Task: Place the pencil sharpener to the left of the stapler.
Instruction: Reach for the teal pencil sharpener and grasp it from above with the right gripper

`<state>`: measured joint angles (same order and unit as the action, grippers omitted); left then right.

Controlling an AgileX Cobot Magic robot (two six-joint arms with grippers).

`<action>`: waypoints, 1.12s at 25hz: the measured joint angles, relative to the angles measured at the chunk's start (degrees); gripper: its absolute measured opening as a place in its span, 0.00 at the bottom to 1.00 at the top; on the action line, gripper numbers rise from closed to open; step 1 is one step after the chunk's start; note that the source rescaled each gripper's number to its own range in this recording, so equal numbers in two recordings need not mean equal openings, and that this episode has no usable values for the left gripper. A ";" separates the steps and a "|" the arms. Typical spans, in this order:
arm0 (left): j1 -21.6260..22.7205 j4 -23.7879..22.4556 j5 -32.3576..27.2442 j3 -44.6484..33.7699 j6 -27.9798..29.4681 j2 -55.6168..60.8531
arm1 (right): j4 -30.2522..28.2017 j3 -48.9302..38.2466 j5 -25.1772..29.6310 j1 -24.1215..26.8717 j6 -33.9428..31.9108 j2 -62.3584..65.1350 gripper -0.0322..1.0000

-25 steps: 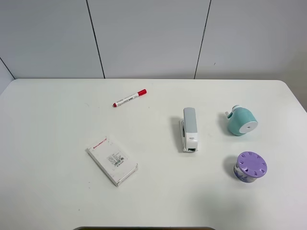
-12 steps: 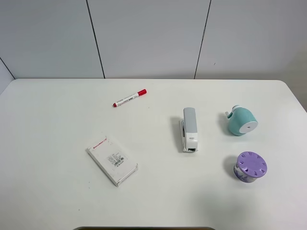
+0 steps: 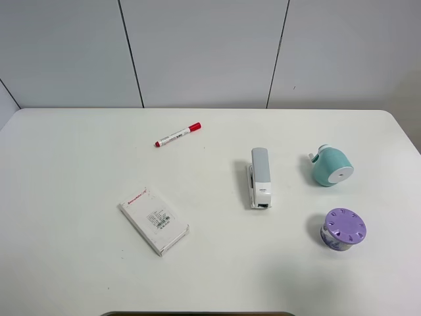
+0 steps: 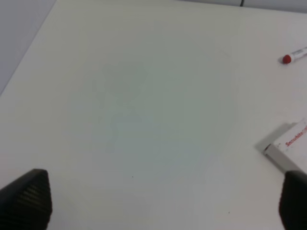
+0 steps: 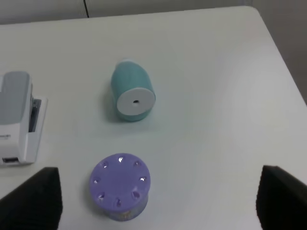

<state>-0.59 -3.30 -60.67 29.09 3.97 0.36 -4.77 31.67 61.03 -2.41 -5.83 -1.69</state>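
The mint-teal pencil sharpener [image 3: 331,166] lies on its side on the white table, to the right of the white-and-grey stapler [image 3: 260,177]. In the right wrist view the sharpener [image 5: 132,96] shows its flat white face, and the stapler [image 5: 17,117] is cut off at the picture's edge. My right gripper [image 5: 156,201] is open above the table, short of the sharpener, with its dark fingertips [image 5: 31,199] spread wide. Over the bare left part of the table my left gripper [image 4: 160,206] is also open and holds nothing. Neither gripper appears in the exterior view.
A purple-lidded round container [image 3: 343,228] stands in front of the sharpener, and shows close to my right gripper as the container [image 5: 120,186]. A red-capped marker [image 3: 177,135] lies at the back left. A white box with red print [image 3: 154,219] lies at the front left.
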 joint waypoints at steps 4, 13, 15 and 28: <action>0.00 0.00 0.00 0.00 0.00 0.00 | -1.82 6.19 -0.12 0.00 -0.49 -8.66 0.52; 0.00 0.00 0.00 0.00 0.00 0.00 | -6.46 21.50 0.41 0.00 -0.49 -37.14 0.52; 0.00 0.00 0.00 0.00 0.00 0.00 | -6.60 24.74 0.47 0.00 -0.49 -43.62 0.52; 0.00 0.00 0.00 0.00 0.00 0.00 | 0.33 47.52 3.14 0.00 6.16 -84.48 0.52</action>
<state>-0.59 -3.30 -60.67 29.09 3.97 0.36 -4.44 79.19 64.17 -2.41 0.33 -86.17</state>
